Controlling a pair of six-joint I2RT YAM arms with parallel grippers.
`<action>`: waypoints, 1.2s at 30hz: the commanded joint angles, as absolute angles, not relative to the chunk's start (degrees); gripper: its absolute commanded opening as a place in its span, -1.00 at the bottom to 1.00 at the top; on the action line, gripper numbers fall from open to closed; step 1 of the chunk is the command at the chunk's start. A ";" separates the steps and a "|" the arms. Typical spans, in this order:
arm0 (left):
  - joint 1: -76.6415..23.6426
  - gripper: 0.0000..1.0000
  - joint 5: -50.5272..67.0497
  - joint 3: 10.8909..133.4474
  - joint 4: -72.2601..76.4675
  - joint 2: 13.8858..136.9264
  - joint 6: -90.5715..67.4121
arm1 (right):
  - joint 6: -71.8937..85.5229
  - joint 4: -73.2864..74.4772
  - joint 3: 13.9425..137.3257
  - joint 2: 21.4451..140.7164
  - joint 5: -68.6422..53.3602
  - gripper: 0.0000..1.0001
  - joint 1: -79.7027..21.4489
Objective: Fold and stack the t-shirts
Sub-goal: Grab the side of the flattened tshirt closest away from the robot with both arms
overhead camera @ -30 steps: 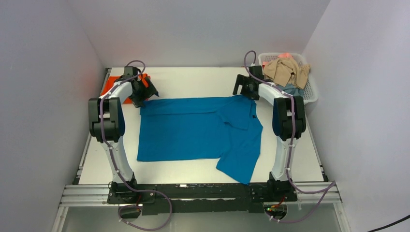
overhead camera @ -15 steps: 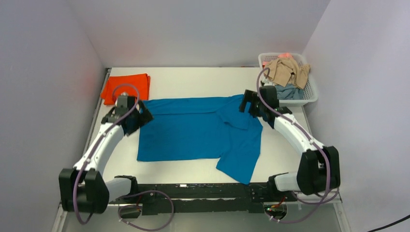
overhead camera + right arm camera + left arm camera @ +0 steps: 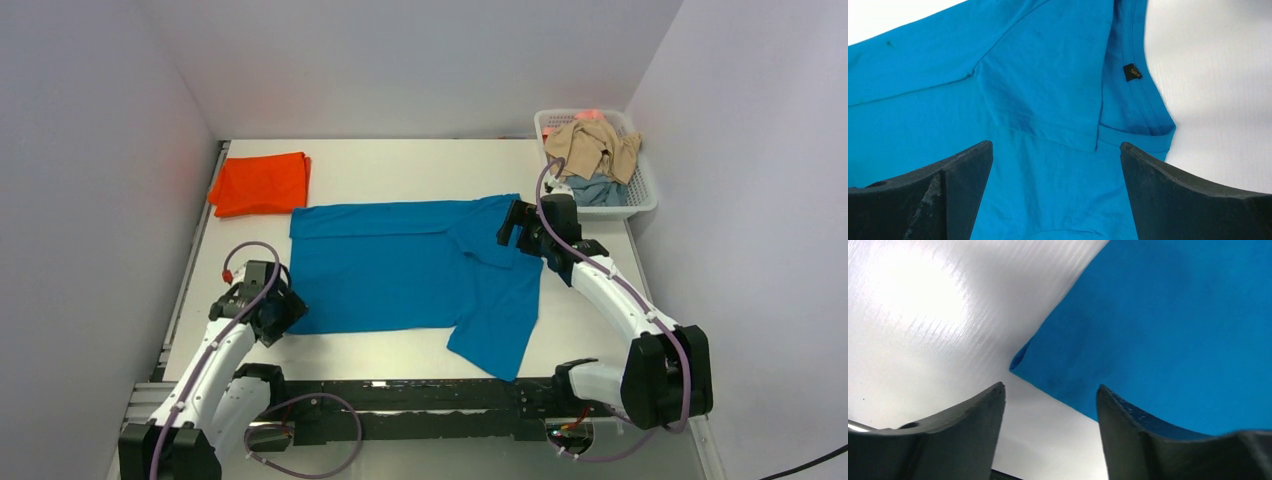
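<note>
A: Where is the blue t-shirt found?

B: It is spread flat across the middle of the table in the overhead view. One sleeve is folded in over the body at the right, and the other is left sticking out toward the lower right.

A: And the orange t-shirt?

B: It is seen folded at the upper left of the table, just beside the blue t-shirt's upper left corner. Whether the two touch cannot be told.

A: How is the left end effector set?

B: Its fingers are spread wide and nothing is held between them. In the overhead view it is placed at the lower left, just beside the blue t-shirt's lower left corner. In the wrist view that corner, slightly curled, is framed just ahead of the gap.

A: And the right end effector?

B: It is spread apart as well, with nothing gripped. It is positioned by the collar at the right edge of the blue t-shirt, and a small dark size label is seen inside the neckline. The cloth is not touched.

A: What else is noted?

B: A white basket is set at the upper right, with a beige garment heaped over a grey-blue garment.
</note>
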State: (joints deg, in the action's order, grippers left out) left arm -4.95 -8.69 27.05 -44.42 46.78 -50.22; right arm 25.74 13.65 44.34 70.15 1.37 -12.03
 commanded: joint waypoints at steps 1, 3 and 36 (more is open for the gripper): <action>-5.10 0.30 -8.06 25.78 -43.19 48.01 -53.51 | 25.93 10.86 43.57 67.52 3.65 1.00 -11.81; -5.10 0.21 -8.26 25.55 -42.63 49.66 -53.95 | 25.92 10.72 43.42 67.71 3.74 1.00 -11.84; -5.10 -1.00 -8.96 25.91 -35.85 55.41 -50.12 | 31.24 45.77 42.95 65.15 2.81 0.91 -38.13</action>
